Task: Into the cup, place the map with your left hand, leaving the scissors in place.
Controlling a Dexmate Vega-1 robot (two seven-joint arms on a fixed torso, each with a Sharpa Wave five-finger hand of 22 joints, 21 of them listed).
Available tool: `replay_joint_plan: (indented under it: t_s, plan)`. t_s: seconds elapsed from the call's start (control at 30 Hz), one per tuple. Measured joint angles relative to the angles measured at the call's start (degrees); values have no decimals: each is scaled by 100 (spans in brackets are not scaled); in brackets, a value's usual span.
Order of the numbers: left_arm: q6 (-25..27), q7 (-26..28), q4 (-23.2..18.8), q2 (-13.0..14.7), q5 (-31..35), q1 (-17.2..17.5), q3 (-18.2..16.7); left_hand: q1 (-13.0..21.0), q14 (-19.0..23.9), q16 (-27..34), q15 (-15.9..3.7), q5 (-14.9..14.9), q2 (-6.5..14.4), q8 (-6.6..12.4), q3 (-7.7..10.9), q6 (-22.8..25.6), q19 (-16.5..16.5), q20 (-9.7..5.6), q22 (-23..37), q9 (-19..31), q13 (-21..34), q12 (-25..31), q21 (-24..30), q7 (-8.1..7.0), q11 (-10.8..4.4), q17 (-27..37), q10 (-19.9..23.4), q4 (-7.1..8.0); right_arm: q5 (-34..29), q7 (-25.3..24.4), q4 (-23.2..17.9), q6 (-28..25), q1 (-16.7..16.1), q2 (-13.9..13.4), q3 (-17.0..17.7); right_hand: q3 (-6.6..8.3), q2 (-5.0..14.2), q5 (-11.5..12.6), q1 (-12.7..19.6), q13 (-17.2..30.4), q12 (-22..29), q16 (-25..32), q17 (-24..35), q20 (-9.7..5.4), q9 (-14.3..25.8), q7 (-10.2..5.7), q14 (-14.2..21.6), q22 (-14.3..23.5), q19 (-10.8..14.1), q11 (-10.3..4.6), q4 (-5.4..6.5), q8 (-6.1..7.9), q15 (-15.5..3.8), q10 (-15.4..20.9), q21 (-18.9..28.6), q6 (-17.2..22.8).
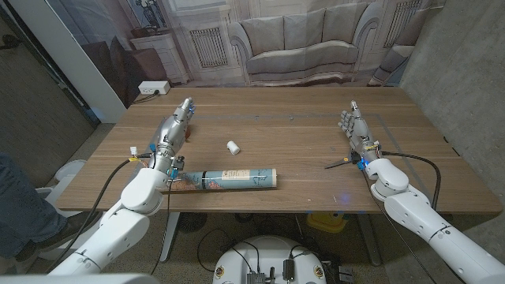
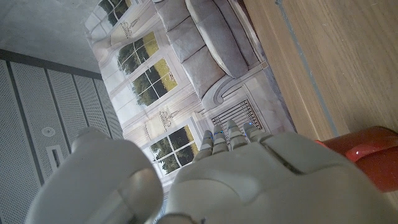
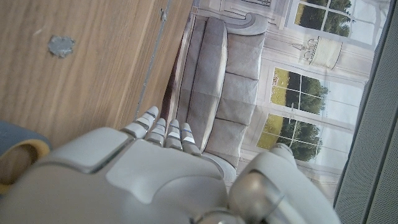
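Near the bench's [image 1: 300, 118] front edge the rolled map [image 1: 237, 179] lies on its side, long axis running left to right, a pale printed tube. The left hand [image 1: 175, 126] stands beyond its left end and the right hand [image 1: 355, 126] is well off to the right, both holding nothing with fingers straight.

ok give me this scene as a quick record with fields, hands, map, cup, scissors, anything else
left hand: holds nothing, fingers extended, on the table's left side
right hand: holds nothing, fingers extended, on the right side
map: rolled tube lying near the front edge, just right of the left forearm, untouched
cup: red-orange rim in the left wrist view, beside the left hand
scissors: dark, on the table by the right wrist
other: small white object mid-table
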Motion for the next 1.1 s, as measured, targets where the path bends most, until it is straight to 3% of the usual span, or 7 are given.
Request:
replay_joint_plan:
  t_s: [1.1]
  plan:
    - [-443, 126, -179, -158, 598, 564, -102, 99, 56, 0, -5, 0, 54, -57, 0, 84, 0, 0, -1, 0, -1, 0, 0, -21, -30, -1, 71, 0, 17, -51, -112, 40, -149, -17, 70, -23, 40, 0, 40, 0, 0, 0, -1, -1, 0, -6, 61, -1, 43, 20, -24, 0, -1, 20, -28, 6]
